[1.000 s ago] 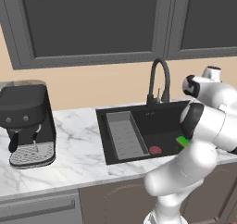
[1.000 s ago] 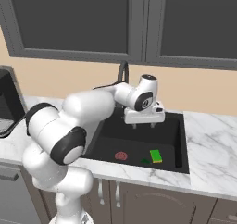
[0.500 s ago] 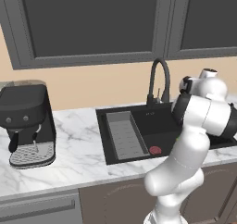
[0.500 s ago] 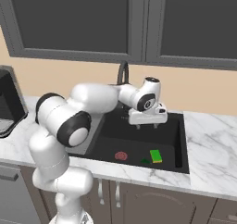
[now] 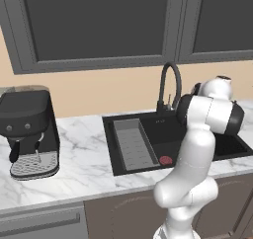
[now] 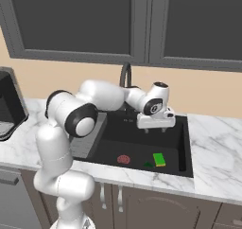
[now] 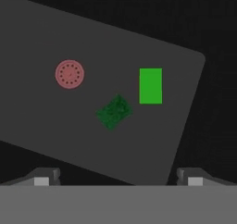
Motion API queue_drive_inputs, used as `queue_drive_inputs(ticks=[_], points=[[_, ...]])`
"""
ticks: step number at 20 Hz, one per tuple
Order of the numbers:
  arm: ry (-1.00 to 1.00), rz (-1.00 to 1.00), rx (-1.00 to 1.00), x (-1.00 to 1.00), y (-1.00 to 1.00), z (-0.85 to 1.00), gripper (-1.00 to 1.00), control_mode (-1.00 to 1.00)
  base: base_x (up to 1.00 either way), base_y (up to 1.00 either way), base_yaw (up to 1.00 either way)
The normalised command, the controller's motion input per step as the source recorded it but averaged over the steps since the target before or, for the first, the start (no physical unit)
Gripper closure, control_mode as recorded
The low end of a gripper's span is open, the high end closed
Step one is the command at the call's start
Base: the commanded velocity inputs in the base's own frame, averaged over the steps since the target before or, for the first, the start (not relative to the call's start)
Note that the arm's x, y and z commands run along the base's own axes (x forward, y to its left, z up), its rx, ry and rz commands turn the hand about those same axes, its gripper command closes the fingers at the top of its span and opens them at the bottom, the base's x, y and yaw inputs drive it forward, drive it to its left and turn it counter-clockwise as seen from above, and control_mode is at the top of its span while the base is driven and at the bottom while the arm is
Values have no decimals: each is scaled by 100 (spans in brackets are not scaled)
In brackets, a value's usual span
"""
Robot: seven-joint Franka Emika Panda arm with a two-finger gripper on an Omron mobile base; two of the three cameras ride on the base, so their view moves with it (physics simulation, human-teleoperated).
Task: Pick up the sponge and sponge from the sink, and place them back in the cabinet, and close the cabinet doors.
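Observation:
The black sink (image 6: 185, 147) holds two sponges near its front right. One sponge (image 6: 159, 159) is bright green over yellow. The other sponge (image 6: 148, 165) looks dark green and lies just left of it. In the hand view the bright sponge (image 7: 151, 85) sits right of the dark sponge (image 7: 114, 112), with the red drain disc (image 7: 70, 74) further left. My gripper (image 6: 155, 129) hangs open above the basin, well over the sponges, with nothing between its fingertips (image 7: 46, 177). The cabinet and its doors are in view below the sink.
A grey ribbed tray (image 5: 132, 144) fills the sink's left side, and a black arched faucet (image 5: 170, 85) stands behind it. A black coffee machine (image 5: 29, 129) sits on the marble counter (image 5: 84, 159) at the left. Dark glass-fronted wall cupboards (image 6: 94, 20) hang above.
The hand has drifted slightly right and lower over the sink while the elbow swung upright. The jaws stay open and the sponges have not moved.

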Motion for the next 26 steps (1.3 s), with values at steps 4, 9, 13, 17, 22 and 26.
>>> queue_drive_inputs(ticks=[4,9,13,17,22,26], points=[[0,0,0,21,-17,-23,-100,-100,0,0,0],[0,0,0,20,-9,-21,-100,-100,0,0,0],[0,0,0,18,-5,-19,-100,-100,0,0,0],[0,0,0,19,0,-17,-100,-100,0,0,0],[0,0,0,14,0,-21,-100,-100,0,0,0],[0,0,0,9,0,-24,-100,-100,0,0,0]])
